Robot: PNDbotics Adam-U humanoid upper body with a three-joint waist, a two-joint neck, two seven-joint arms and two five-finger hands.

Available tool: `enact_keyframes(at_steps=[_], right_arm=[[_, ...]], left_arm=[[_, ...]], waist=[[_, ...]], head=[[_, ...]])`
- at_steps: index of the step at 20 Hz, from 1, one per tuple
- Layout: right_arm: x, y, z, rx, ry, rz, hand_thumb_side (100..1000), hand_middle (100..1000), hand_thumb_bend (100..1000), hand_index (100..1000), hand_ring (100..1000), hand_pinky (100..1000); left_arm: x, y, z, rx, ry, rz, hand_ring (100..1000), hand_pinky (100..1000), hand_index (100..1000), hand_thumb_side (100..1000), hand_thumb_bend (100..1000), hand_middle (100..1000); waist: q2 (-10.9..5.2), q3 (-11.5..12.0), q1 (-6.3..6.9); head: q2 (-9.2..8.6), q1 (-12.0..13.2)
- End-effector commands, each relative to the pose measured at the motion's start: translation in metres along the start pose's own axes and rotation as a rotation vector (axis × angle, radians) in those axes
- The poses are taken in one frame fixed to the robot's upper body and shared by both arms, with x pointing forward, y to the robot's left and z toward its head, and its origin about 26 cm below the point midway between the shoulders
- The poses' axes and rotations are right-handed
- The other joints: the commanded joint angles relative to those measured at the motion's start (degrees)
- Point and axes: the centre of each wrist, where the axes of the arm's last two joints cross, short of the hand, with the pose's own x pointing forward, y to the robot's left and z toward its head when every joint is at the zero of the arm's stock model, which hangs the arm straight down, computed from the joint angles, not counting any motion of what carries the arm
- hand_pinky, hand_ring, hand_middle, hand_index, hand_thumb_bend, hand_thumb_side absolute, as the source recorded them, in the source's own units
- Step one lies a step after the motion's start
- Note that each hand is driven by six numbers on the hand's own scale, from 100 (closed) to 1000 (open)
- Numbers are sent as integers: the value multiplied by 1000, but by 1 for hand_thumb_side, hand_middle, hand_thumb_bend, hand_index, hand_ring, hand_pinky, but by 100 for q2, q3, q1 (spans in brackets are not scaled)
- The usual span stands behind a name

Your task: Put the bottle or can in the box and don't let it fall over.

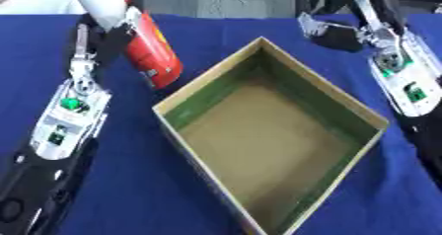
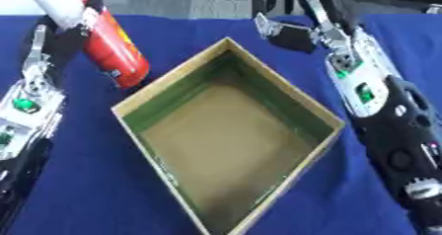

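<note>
A red can (image 1: 154,54) with a white upper part leans steeply at the upper left, its red end low and close to the box's left rim. My left hand (image 1: 110,35) is curled round its middle and holds it just above the blue cloth. An open cardboard box (image 1: 321,79), green on its inner walls and brown on the floor, sits in the middle, turned like a diamond with nothing inside. My right hand (image 2: 292,35) lies beyond the box's far right side, its fingers stretched away and holding nothing.
A blue cloth (image 1: 129,179) covers the table. My two forearms run down either side of the box. Grey floor and a light cable show past the table's far edge.
</note>
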Motion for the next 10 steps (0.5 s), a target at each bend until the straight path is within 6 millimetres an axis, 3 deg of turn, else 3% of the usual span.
enact_keyframes(at_steps=[1,5,10], right_arm=[[14,-48,-14,-199,-8,1,524,900,100,529,420,694],[44,-93,-9,-373,-20,-42,550,882,100,523,429,695],[74,-142,17,-522,-32,-50,583,870,100,518,457,703]], left_arm=[[9,13,-3,34,-39,-5,722,1000,520,553,100,788],[9,18,-3,53,-61,-24,715,1000,507,585,100,777],[12,32,-2,88,-101,-62,710,1000,504,627,100,774]], waist=[[-268,-29,-7],[-316,-106,-11],[-406,-215,15]], head=[[41,58],[89,129],[161,239]])
